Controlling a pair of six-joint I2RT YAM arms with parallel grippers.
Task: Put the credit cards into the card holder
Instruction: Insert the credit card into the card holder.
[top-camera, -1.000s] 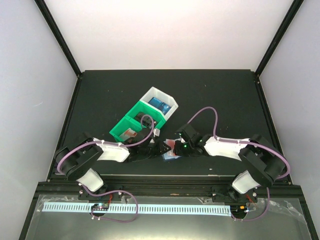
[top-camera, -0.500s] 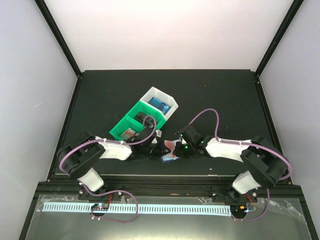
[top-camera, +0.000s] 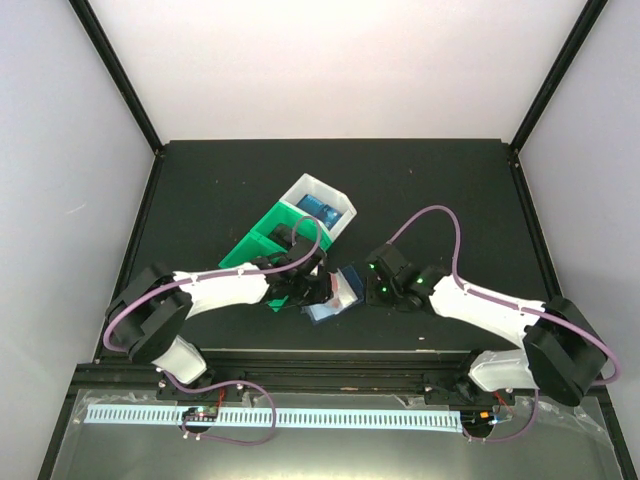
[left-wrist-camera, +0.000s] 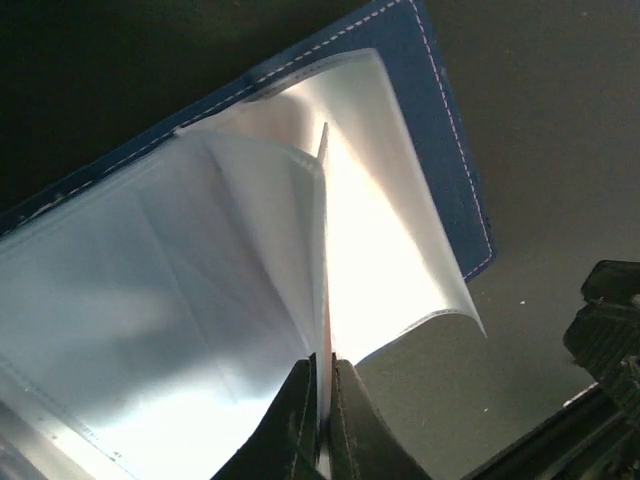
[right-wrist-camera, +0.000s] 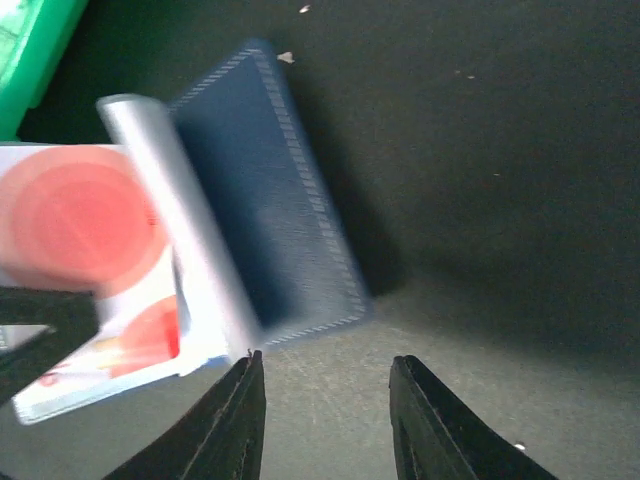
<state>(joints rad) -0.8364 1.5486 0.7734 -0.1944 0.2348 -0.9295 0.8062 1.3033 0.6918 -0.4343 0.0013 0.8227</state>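
Observation:
The card holder (top-camera: 336, 303) lies open on the dark table near the front edge, its blue cover (left-wrist-camera: 445, 130) under fanned clear sleeves (left-wrist-camera: 200, 300). My left gripper (left-wrist-camera: 322, 362) is shut on the edge of a red-and-white credit card (right-wrist-camera: 90, 250), which stands among the sleeves. In the top view this gripper (top-camera: 318, 288) sits at the holder's left side. My right gripper (right-wrist-camera: 325, 360) is open and holds nothing, hovering just off the blue cover's (right-wrist-camera: 270, 200) corner. From above, the right gripper (top-camera: 360, 283) is at the holder's right. More blue credit cards (top-camera: 322, 210) rest in a bin.
A green bin (top-camera: 258, 245) and an adjoining white bin (top-camera: 320, 197) stand behind the left arm, close to its wrist. A corner of the green bin (right-wrist-camera: 30, 50) shows in the right wrist view. Black frame posts border the table.
The left gripper closed on the card and the left arm moved slightly left and back with the holder. The right gripper opened, let go and backed off slightly to the right.

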